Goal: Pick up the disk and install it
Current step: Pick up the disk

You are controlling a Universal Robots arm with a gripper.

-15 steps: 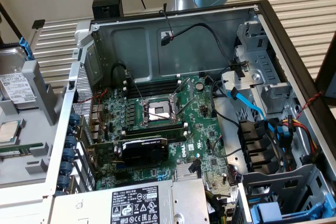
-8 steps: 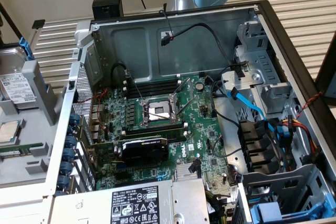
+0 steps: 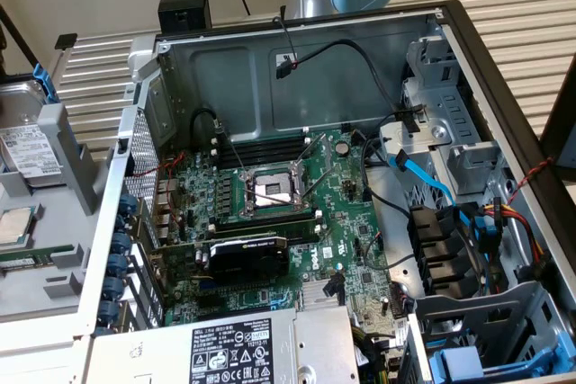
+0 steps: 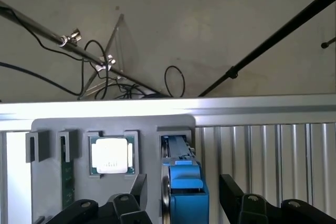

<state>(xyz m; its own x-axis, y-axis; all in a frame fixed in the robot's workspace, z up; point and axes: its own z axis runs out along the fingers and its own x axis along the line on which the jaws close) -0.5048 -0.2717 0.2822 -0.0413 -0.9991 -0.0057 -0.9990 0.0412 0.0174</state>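
On the bench, at the exterior view's left of the open computer case: grey parts holder. The disk stands on edge in one of its slots, white label facing out, blue carrier at its upper end.

Wrist view, same holder. The disk is seen edge-on, blue carrier toward the camera, thin silver side beside it. Its long axis runs along the slot, straight away from the wrist toward the bench rail. Its flat faces look out sideways, one toward each finger.

The gripper: jaws wide open, one black finger on each side of the disk, so the disk lies between them. Nothing gripped. Open space shows between each finger and the carrier, more of it on one side than the other, so the disk looks slightly off-centre in the gap. Whether the nearer finger grazes the silver side I cannot tell.

Judgement: closing line runs across the disk's thickness, square to its long axis. Alignment looks right for a face-to-face pinch.

Neighbouring slots: processor chip lying flat, memory stick on edge. Both well outside the fingers.
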